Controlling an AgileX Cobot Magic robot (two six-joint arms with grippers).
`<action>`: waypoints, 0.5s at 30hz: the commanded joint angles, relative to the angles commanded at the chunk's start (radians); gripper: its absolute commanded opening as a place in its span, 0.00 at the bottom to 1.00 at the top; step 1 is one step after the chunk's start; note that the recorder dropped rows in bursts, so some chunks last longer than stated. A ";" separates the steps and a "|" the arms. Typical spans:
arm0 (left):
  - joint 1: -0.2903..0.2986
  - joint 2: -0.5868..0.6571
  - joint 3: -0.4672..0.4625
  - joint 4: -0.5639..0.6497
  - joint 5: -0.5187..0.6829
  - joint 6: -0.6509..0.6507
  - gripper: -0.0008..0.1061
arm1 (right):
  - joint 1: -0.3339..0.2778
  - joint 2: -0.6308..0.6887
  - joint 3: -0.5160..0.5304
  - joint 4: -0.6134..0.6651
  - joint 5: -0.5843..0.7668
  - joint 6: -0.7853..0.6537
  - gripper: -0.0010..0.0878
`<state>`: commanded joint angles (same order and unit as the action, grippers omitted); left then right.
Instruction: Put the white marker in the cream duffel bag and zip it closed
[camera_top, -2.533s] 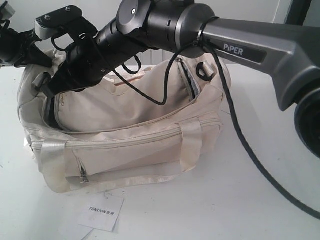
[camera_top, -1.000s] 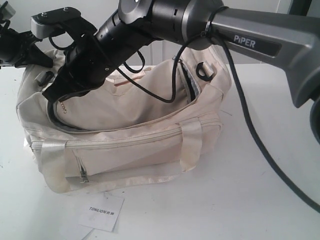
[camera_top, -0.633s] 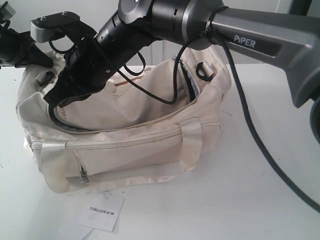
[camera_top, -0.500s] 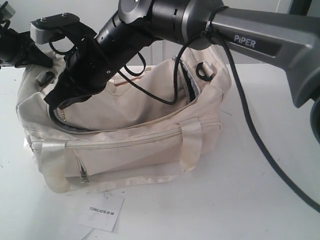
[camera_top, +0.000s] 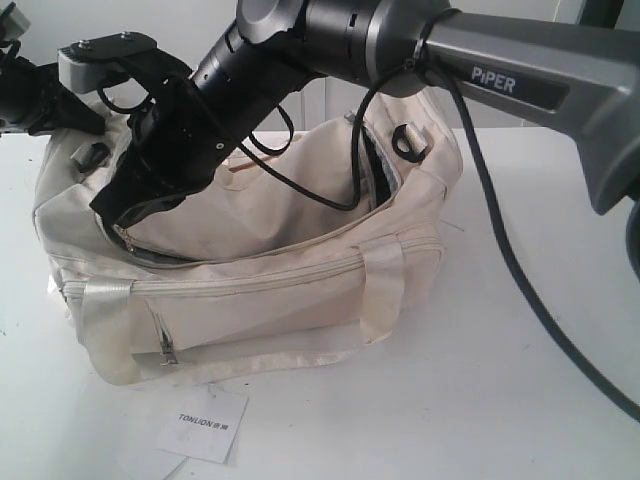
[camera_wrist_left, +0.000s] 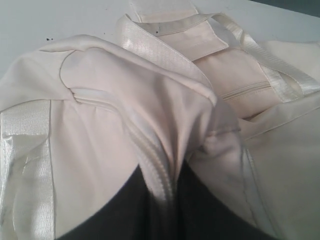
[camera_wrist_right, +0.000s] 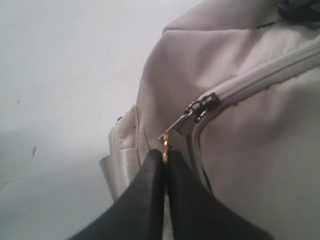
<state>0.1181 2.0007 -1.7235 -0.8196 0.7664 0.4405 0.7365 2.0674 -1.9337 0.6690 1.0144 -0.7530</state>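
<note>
— Jaws first: how are they set?

— The right gripper (camera_wrist_right: 164, 156) is pressed together on the small gold zip pull (camera_wrist_right: 164, 145), with the slider (camera_wrist_right: 202, 107) just beyond its tips. The left gripper (camera_wrist_left: 172, 184) is pinched on a fold of the cream duffel bag (camera_wrist_left: 100, 125), zip tape (camera_wrist_left: 150, 160) included.

— Where is that on the bag?

— In the exterior view the pull is held at about ten o'clock of the bag, and the mouth is seen gaping from there round towards two o'clock. A paper tag (camera_top: 200, 422) lies on the table (camera_top: 500, 380) at seven o'clock, just beside the bag.

— And the white marker?

— It is not seen in any view; it is judged to be inside already, though that cannot be confirmed.

— How is the bag expected to handle?

— It is judged light, soft and floppy. The cloth is likely to bunch and be dragged along unless it is kept taut at the end opposite the pull. The pull is tiny, smooth metal and may slip, so it is best gripped deep and drawn in line with the teeth. The satin strap handles (camera_top: 385, 290) look slippery and are better left alone.
</note>
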 joint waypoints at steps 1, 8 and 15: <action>0.002 -0.010 0.000 0.002 0.010 0.000 0.50 | 0.000 0.000 0.000 0.000 -0.021 0.000 0.01; 0.089 -0.139 0.002 0.090 0.196 0.004 0.66 | 0.000 0.000 0.000 0.000 -0.045 0.000 0.01; 0.090 -0.219 0.114 0.097 0.217 0.004 0.66 | 0.000 0.000 0.000 0.000 -0.052 0.000 0.01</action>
<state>0.2084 1.7812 -1.6100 -0.7225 0.9837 0.4441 0.7365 2.0674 -1.9337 0.6690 0.9619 -0.7530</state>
